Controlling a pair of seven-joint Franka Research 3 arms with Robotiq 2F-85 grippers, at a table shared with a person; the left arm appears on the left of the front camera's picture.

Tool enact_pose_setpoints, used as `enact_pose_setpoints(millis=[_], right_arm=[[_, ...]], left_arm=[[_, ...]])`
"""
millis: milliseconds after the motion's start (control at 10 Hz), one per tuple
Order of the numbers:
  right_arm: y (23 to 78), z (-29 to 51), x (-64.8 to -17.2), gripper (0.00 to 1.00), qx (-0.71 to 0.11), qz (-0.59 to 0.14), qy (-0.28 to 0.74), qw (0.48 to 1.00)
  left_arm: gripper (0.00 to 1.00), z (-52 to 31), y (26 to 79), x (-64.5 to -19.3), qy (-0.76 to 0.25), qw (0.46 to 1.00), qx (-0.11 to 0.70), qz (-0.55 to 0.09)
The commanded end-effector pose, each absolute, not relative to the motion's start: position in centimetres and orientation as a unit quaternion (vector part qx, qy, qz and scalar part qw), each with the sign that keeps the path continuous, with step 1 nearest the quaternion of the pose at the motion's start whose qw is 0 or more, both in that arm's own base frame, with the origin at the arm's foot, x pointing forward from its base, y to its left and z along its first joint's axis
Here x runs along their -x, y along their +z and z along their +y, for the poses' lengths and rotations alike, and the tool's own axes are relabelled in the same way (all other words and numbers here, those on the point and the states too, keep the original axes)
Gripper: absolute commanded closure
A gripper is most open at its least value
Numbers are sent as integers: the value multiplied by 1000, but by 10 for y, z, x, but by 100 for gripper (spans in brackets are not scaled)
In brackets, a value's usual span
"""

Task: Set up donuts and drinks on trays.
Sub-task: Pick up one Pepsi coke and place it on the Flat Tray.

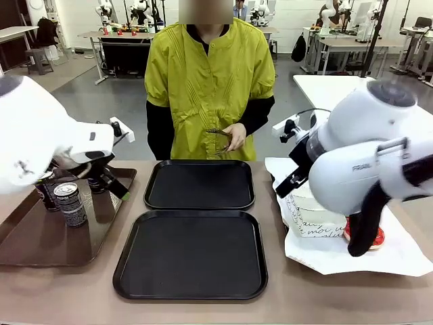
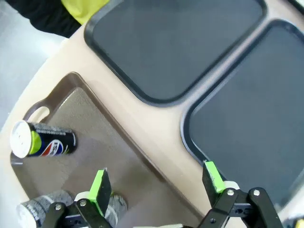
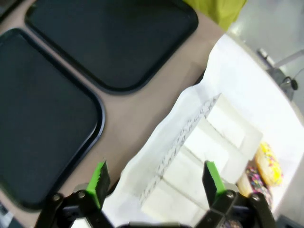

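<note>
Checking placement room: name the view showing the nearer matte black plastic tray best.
Front view: the nearer matte black plastic tray lies whole, unobstructed. Both wrist views crop it at their edges.

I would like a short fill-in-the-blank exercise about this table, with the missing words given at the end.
The drink cans stand on the ____ tray.
The white boxes sit on white paper on the robot's ____ side.
Between them lie ____ black trays.
The left gripper hovers above the cans' tray with its jaws ____.
Missing words: brown; right; two; open.
</note>
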State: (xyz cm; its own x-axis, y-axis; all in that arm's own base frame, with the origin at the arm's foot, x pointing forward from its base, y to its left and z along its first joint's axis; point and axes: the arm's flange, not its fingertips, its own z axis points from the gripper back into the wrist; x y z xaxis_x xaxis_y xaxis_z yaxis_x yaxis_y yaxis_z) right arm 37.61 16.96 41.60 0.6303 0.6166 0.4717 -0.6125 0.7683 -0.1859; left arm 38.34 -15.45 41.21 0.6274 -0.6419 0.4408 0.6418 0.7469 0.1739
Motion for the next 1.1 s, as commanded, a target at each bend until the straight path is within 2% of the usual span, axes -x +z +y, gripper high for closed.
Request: enact_pose_setpoints(millis=[0,100,300,400,500,600,1000], right_arm=[[445,139,-263,0,28,-227,346,910],[451,131,-233,0,37,-202,343,917],[444,114,-183,0,17,-151,344,927],[435,108,-176,0,5,-131,343,930],[421,99,-193,0,26,-142,333,932],[517,147,-244,0,31,-142,351,925],[520,142,-237,0,32,-137,349,927]], left_arm=[[0,-110,426,-279,-390,901,0,-190],[0,-103,428,-260,-393,906,2,-159],[0,-89,426,-230,-377,915,14,-144],[0,-85,425,-226,-360,921,16,-149],[0,-81,421,-239,-341,921,-12,-190],[0,-119,492,-299,-377,917,3,-133],[0,-115,497,-297,-369,919,-1,-136]])
